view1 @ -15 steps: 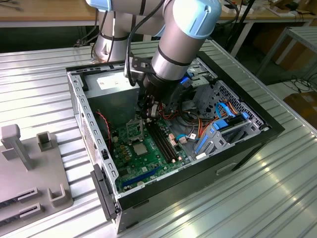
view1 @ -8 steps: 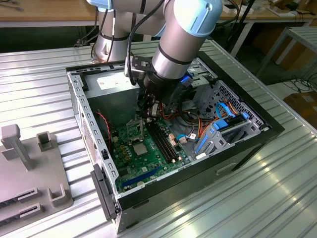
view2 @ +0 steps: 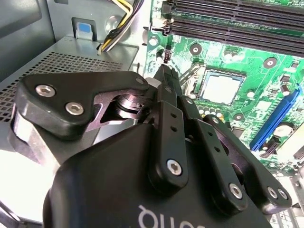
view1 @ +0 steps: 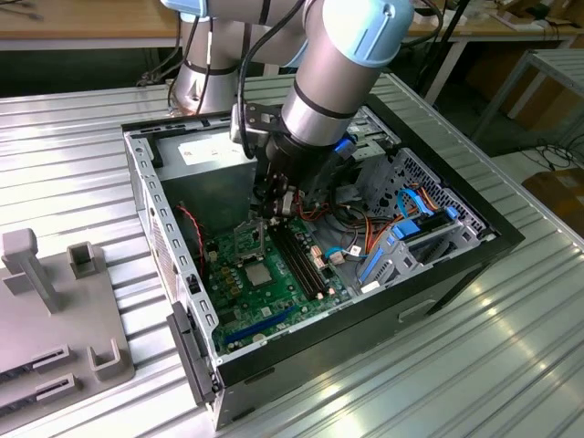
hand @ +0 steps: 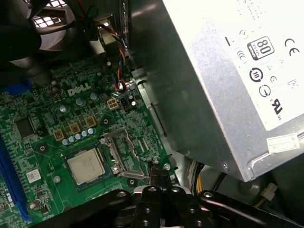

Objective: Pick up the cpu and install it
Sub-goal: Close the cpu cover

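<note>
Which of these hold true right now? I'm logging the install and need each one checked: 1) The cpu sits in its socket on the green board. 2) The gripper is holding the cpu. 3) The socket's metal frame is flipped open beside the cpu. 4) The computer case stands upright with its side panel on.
1) True: the cpu lies flat in its socket on the green board.
2) False: the gripper carries nothing; the cpu lies apart from it.
3) True: the metal frame stands open next to the cpu.
4) False: the case lies on its side, open on top.
</note>
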Action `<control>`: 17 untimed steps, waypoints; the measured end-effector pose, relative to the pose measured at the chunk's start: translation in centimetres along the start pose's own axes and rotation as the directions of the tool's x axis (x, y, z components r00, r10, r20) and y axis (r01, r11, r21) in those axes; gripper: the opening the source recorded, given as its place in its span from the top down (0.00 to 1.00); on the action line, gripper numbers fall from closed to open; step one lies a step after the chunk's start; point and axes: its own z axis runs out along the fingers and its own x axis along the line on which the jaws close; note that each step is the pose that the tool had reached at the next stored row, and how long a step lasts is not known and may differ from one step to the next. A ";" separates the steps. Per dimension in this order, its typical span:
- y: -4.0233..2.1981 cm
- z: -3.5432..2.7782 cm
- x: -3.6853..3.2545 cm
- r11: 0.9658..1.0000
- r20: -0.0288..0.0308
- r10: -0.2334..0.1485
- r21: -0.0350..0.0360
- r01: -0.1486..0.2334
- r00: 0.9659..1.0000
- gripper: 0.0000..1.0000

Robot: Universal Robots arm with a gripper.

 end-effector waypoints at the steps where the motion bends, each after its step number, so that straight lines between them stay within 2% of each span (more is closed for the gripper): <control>1: 0.00 -0.06 0.00 1.000 0.000 -0.004 0.000 0.004 1.000 0.89; 17: -0.08 -0.50 0.31 0.999 -0.005 -0.038 -0.003 0.038 0.999 0.89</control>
